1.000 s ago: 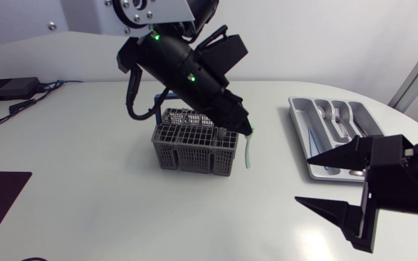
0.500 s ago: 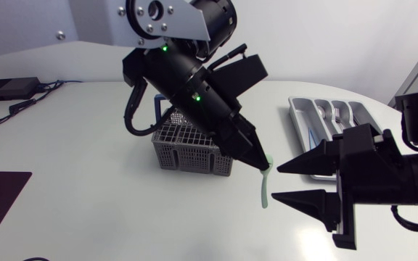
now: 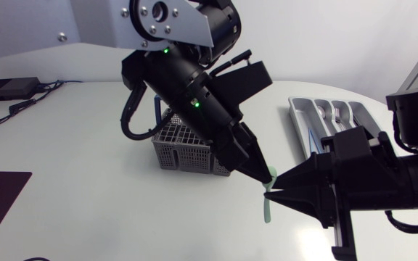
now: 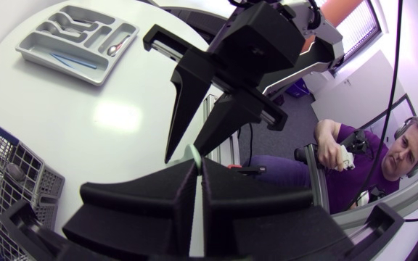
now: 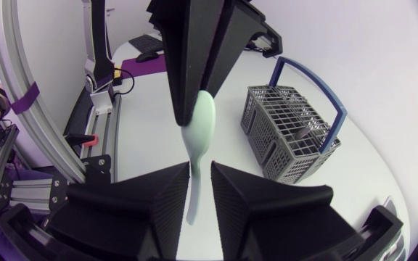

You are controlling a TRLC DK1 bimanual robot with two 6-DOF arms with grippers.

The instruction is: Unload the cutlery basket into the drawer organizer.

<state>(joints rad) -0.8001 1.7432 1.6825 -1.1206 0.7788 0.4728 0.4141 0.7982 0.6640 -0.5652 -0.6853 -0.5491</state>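
Pinching the green spoon [image 5: 200, 134] — left gripper [image 4: 197, 161]; right gripper [image 5: 199, 170] straddles it — fingers parted.

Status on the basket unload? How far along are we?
Done: the organizer already holds some cutlery. In hand: a pale green spoon hangs from the left pincer, which is shut on it. The right pincer is open around its handle, so a handover looks likely. Left: placing that spoon, plus at least one grey utensil in the basket.
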